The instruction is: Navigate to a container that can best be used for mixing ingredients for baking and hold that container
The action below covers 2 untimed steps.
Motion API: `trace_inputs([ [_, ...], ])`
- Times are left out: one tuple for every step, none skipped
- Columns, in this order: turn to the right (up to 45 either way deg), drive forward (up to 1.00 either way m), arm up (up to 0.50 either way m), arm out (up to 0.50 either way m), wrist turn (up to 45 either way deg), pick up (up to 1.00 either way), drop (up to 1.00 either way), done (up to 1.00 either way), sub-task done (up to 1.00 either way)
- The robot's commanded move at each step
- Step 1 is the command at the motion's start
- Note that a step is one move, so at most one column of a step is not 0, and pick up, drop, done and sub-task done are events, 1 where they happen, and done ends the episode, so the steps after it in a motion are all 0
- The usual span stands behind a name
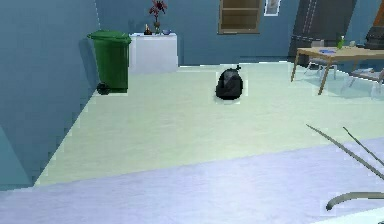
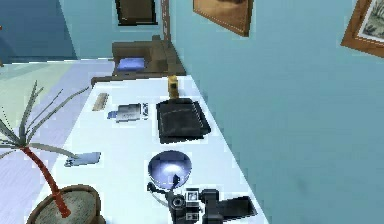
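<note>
Bowl: round grey bowl (image 2: 172,168) on the long white counter (image 2: 120,140), near the black rectangular tray (image 2: 180,118).
Gripper (image 2: 170,195): dark body at the bowl's lower edge; fingers' state and any hold cannot be told.

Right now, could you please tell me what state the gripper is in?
The gripper: it cannot be told whether it holds anything; a grey bowl lies on the white countertop at its near end.

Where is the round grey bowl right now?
In the arm side view, the bowl sits on the white counter at the lower middle, below the black tray and right of the potted plant.
</note>
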Motion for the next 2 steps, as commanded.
trace_inputs([
  [0.0,0.0,0.1,0.0,0.0,0.0,0.0,0.0,0.0],
  [0.0,0.0,0.0,0.0,0.0,0.0,0.0,1.0,0.0],
])
